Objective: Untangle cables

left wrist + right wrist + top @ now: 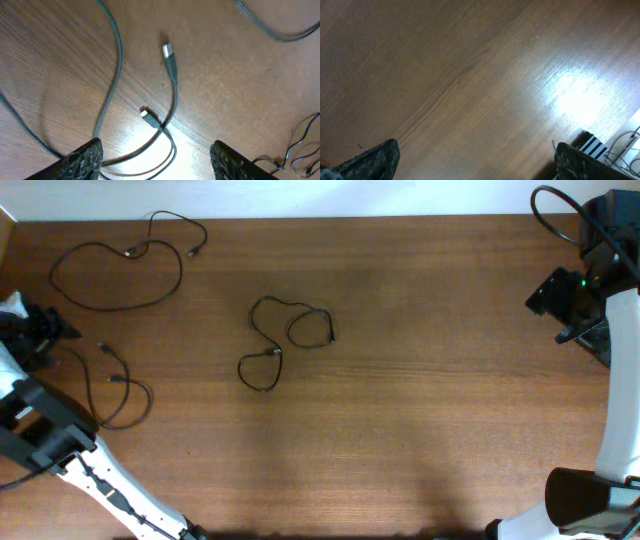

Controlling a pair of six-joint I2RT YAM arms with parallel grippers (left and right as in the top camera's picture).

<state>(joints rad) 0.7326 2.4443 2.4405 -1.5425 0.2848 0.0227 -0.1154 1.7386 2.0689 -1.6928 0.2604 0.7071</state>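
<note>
Left grip: the left fingers (85, 159) stand spread wide with nothing between them. The left gripper (155, 152) hangs low over the wood at the 9 o'clock edge of the table (430, 410).
Under the left gap: the near cable (173, 92) lies flat on the wood, untouched, and crosses itself just toward 12 o'clock of the gap.
Heading of that cord: in the left wrist view its upper plug (168, 51) points to about 12 o'clock and its lower plug (146, 115) to about 10 o'clock. The stretch behind the upper plug runs roughly 12 to 6.
Right grip: the right fingers (375, 161) are also wide apart and empty. The right gripper (475, 157) looks down on bare wood out at 2 o'clock, well apart from every cord.
Near the table's centre: the middle cable (285, 340) sits slightly toward 10 o'clock. Its long axis runs 8 to 2, as two small joined loops.
Far corner: the big loop (115, 280) lies at 10 o'clock, a wide oval stretched 9 to 3, with its ends gathered on its 1 o'clock side.
Done, by my judgement: the three cords lie apart, none touching another.
Left to do: each one curls over itself, the middle one most tightly. I cannot tell whether those crossings are true knots.
</note>
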